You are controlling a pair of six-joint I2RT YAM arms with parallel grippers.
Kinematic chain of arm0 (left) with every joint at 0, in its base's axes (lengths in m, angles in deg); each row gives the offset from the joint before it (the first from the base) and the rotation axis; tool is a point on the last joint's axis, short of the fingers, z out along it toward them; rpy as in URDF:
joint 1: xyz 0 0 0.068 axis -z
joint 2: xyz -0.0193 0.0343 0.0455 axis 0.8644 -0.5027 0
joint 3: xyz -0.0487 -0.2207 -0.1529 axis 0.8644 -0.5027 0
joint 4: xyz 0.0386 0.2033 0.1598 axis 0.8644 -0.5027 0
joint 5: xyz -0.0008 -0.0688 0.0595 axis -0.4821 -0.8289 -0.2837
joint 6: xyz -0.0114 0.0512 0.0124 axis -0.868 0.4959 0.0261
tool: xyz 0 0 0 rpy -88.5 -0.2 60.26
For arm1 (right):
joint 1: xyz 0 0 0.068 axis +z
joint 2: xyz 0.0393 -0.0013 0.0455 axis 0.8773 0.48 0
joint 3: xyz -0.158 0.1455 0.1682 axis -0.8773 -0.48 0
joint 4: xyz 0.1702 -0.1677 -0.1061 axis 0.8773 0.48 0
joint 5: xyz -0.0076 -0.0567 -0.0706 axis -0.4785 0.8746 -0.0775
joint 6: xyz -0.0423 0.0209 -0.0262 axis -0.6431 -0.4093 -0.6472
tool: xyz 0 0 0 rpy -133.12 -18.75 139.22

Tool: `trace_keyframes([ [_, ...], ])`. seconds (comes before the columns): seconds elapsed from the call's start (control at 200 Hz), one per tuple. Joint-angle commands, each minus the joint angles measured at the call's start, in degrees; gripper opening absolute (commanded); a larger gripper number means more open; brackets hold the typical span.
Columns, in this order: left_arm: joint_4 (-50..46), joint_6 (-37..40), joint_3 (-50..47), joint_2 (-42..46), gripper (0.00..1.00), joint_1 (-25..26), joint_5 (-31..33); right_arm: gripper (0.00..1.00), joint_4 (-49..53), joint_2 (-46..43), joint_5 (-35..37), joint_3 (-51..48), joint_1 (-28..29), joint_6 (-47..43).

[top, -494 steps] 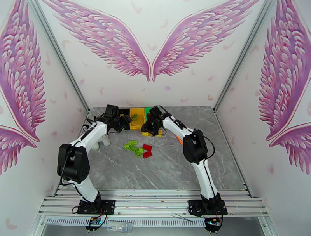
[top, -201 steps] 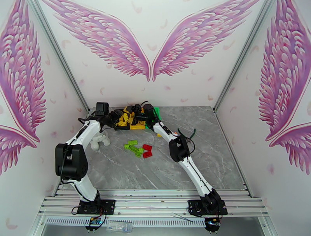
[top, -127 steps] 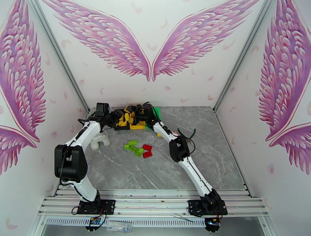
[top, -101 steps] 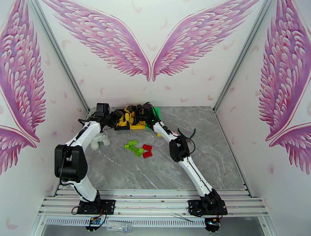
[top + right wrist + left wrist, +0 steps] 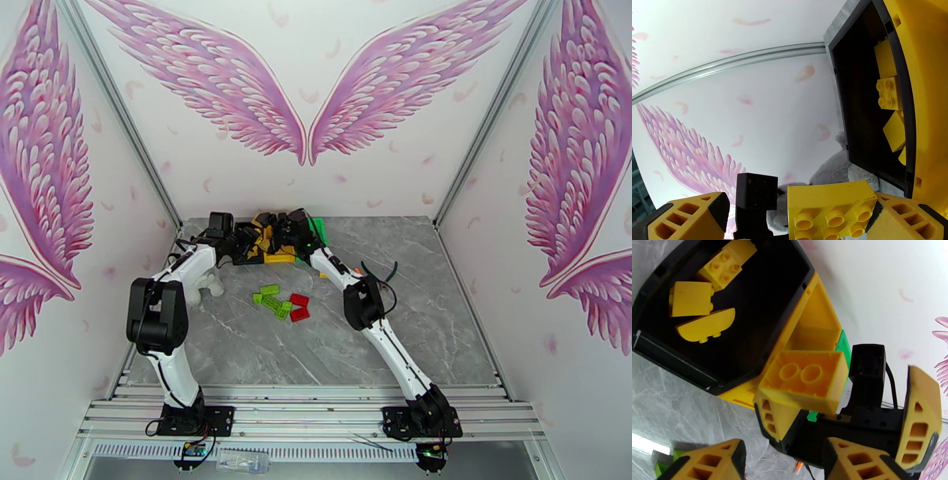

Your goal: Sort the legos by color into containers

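The containers stand joined at the table's back: black bin (image 5: 671,354), yellow bin (image 5: 817,319), green bin (image 5: 845,350). Four yellow legos (image 5: 691,299) lie in the black bin (image 5: 865,98). Over the bins hangs my right gripper (image 5: 843,394), open, with a yellow lego (image 5: 802,376) resting against one finger and a clear gap to the other. That lego (image 5: 829,207) sits low in the right wrist view. My left gripper (image 5: 786,459) is open and holds nothing, just left of the right gripper (image 5: 286,229). Green legos (image 5: 271,298) and red legos (image 5: 299,308) lie mid-table.
A grey-white plush husky (image 5: 204,288) lies by the left arm's forearm, left of the bins. An orange stick (image 5: 359,272) lies beside the right arm. The back wall runs close behind the bins.
My left arm has swung inward and its gripper has shifted right toward the bins, its jaws a little narrower. The right gripper has stayed in place with the yellow lego.
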State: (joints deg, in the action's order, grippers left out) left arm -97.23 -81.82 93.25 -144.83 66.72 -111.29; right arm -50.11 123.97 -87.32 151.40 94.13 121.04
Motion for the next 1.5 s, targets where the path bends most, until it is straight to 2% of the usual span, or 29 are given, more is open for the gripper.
trace_keyframes([
  [0.0,4.13,-2.52,2.71,-1.69,0.56,0.22,-1.41,0.95,0.03,-0.24,0.71,1.98,0.80,0.75],
  [0.255,7.48,-4.60,2.71,-4.23,0.53,-3.27,2.47,0.94,-0.01,-0.72,0.37,2.00,0.95,0.96],
  [0.45,4.08,-2.43,11.66,-10.47,0.51,-6.40,2.21,0.94,1.85,-2.32,-1.02,1.46,0.76,-0.61],
  [0.585,2.62,-1.17,16.56,-12.86,0.49,-6.21,0.89,0.91,2.05,-5.08,-3.27,-1.41,-0.03,-2.12],
  [0.725,1.80,-0.06,16.69,-11.50,0.50,-4.61,0.18,0.88,4.33,-11.72,-5.27,-7.69,-1.38,-7.96],
  [0.87,0.97,2.16,13.15,-6.84,0.52,-1.82,1.16,0.86,11.04,-22.45,-6.44,-18.14,-3.59,-18.69],
  [0.96,0.15,3.62,9.76,-2.83,0.56,0.30,2.86,0.84,21.12,-29.33,-5.48,-23.76,-5.12,-28.86],
  [1.05,-3.15,6.79,7.03,0.77,0.58,3.12,5.76,0.84,35.34,-35.11,-0.48,-28.33,-6.80,-41.02],
  [1.13,-7.86,10.37,6.04,3.00,0.61,6.15,9.27,0.84,44.76,-39.89,5.71,-34.00,-8.65,-47.31],
  [1.295,-19.35,18.95,9.88,2.08,0.65,15.16,19.09,0.85,53.55,-50.20,17.63,-50.07,-12.97,-52.10],
  [1.495,-29.55,25.92,22.02,-7.69,0.67,25.34,29.29,0.86,55.13,-61.42,21.00,-66.54,-16.33,-53.78],
])
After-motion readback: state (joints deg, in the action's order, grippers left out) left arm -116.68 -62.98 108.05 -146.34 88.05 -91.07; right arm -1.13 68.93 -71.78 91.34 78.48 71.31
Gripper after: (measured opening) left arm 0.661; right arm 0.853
